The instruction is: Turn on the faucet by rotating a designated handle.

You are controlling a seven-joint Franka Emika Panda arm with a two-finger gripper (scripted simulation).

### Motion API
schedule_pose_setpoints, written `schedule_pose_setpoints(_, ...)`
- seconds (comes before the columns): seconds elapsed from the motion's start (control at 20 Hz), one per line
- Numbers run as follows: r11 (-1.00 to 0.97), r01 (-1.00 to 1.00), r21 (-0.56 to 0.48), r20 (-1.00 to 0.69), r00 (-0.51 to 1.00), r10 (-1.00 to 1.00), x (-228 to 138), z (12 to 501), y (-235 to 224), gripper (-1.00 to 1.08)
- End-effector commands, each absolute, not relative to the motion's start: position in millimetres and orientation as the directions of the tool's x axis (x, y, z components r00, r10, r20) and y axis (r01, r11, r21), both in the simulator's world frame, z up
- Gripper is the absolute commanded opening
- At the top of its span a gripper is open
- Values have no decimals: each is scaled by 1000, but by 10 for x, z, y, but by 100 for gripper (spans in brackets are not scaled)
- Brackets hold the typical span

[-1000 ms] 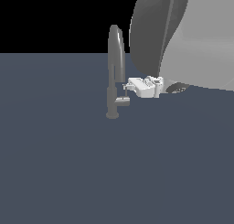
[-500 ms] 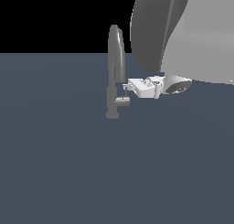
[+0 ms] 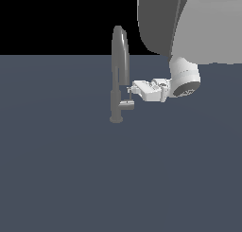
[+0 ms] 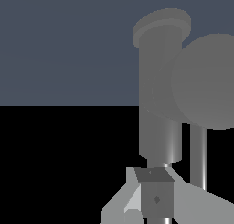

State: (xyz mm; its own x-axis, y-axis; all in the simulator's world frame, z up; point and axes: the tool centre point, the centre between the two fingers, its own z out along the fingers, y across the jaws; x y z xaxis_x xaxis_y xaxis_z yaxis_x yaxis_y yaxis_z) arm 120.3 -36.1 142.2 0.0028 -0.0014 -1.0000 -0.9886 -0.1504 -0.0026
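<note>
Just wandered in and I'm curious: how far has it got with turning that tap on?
Reaching looks done: the gripper sits right beside the faucet, just above the handle. In hand is taking hold of the thin lever; whether the jaws have closed on it is unclear. Rotating the handle is left, and no water shows.

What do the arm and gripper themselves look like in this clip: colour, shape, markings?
The arm is smooth, bulky, white-to-light-grey shells, ending in a rounded wrist cap with a dark face. The gripper is a white blocky hand; its fingertips have dark grey pads. No cables or legible markings show.
</note>
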Motion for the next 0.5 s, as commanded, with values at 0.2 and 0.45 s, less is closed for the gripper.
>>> schedule_pose_setpoints(0.2, -150, -989, -2, -1000, 2, -1, 1127, 1450, -369, -100)
schedule_pose_setpoints(0.45, -149, -989, -2, -1000, 2, 0, 1061, 1476, -376, -100)
